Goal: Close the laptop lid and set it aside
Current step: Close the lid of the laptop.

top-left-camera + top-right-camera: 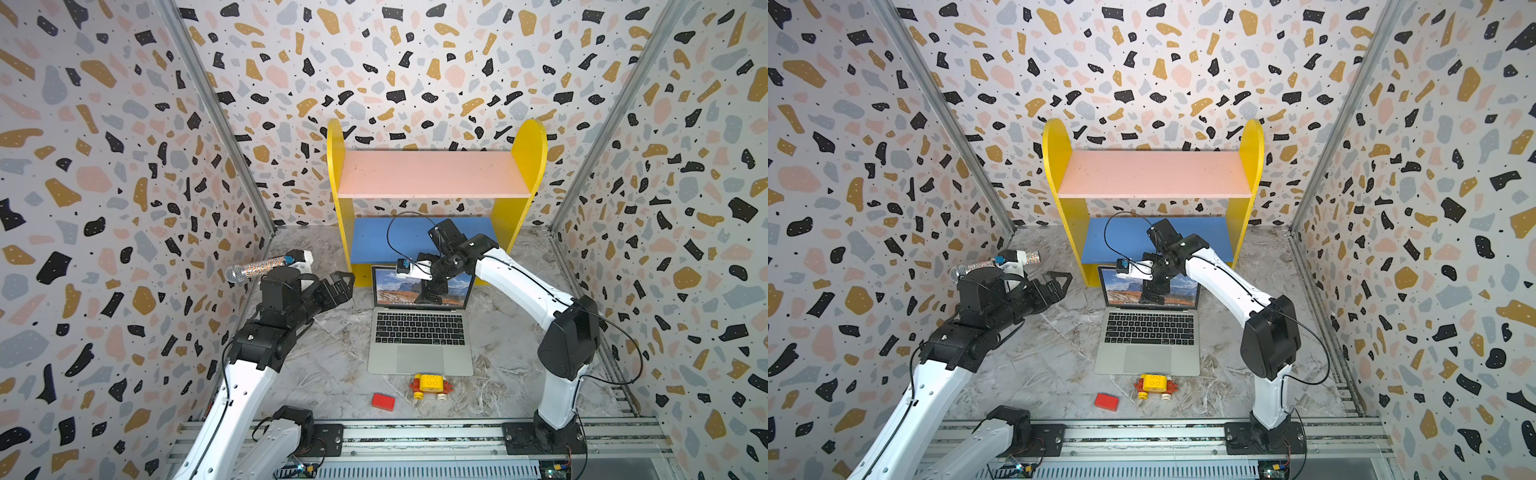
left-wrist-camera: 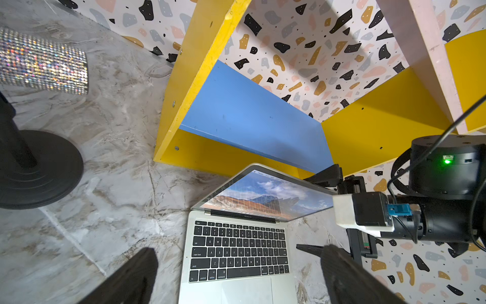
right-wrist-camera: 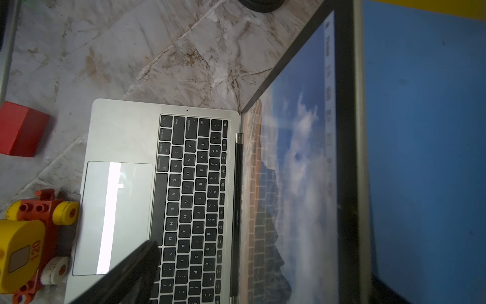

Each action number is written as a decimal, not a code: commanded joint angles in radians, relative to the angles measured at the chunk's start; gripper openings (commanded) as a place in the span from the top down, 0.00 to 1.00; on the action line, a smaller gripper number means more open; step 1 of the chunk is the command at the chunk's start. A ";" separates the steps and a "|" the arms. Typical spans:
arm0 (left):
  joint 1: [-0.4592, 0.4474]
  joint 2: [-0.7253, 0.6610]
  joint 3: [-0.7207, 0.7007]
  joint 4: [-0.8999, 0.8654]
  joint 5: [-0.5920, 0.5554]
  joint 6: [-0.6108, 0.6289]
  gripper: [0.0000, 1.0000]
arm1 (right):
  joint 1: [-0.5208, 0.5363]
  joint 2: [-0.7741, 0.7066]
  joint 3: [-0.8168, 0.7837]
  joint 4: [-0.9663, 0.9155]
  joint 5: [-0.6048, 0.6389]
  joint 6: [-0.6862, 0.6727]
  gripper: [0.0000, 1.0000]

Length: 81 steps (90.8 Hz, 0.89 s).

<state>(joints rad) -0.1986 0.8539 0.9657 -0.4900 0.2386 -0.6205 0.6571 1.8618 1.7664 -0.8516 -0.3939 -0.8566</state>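
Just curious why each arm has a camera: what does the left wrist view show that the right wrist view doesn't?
Only the left wrist view: the glittery microphone, the speckled wall, the pink shelf board. Only the right wrist view: the red block, the yellow toy car. Both: the laptop, its lid open, and the blue shelf board.

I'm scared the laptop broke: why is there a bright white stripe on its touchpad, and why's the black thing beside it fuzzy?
Right wrist view: the trackpad stripe is glare; the black finger is too close to the lens, so blurred. In a top view the trackpad looks evenly grey.
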 commanded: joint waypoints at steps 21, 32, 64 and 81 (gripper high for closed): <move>-0.002 0.012 0.005 0.034 0.013 0.007 0.00 | 0.025 -0.130 -0.101 0.016 -0.042 0.040 0.00; -0.003 0.012 0.006 0.036 0.013 0.008 0.00 | 0.030 -0.131 -0.113 0.015 -0.033 0.041 0.00; 0.001 0.013 0.002 0.034 0.013 0.008 0.00 | 0.052 -0.129 -0.135 0.030 -0.016 0.047 0.00; 0.001 0.013 0.000 0.035 0.014 0.008 0.00 | 0.069 -0.146 -0.176 0.058 -0.009 0.060 0.00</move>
<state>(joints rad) -0.1986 0.8696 0.9657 -0.4896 0.2462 -0.6205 0.6971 1.7702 1.6176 -0.7460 -0.3725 -0.8124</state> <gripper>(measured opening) 0.996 0.999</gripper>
